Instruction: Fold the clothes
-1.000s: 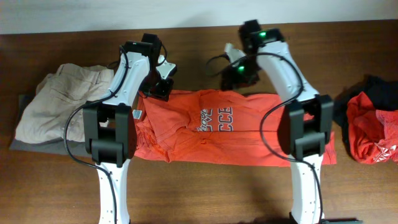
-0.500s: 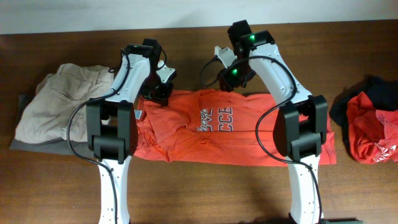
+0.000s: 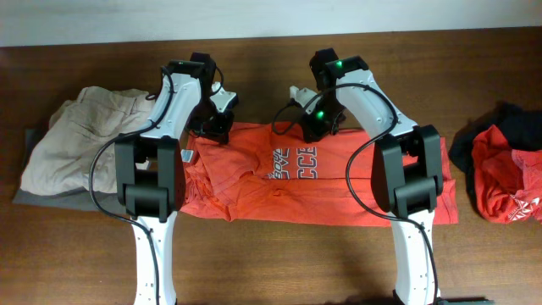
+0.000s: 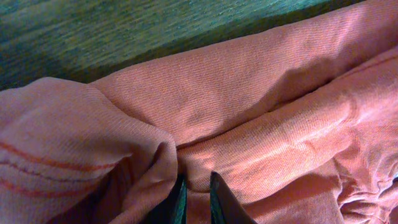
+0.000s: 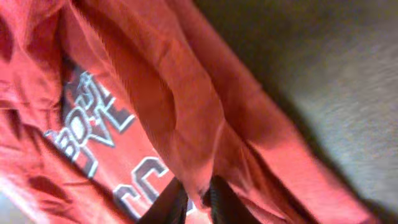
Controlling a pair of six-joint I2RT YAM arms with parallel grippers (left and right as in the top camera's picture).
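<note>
Orange-red T-shirt lies spread across the middle of the wooden table. My left gripper and right gripper each pinch a fold at its far edge.

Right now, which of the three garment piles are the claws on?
The orange T-shirt in the middle, with printed lettering: the left claw and right claw pinch its far edge. The tan pile and red-and-black heap lie untouched.
</note>
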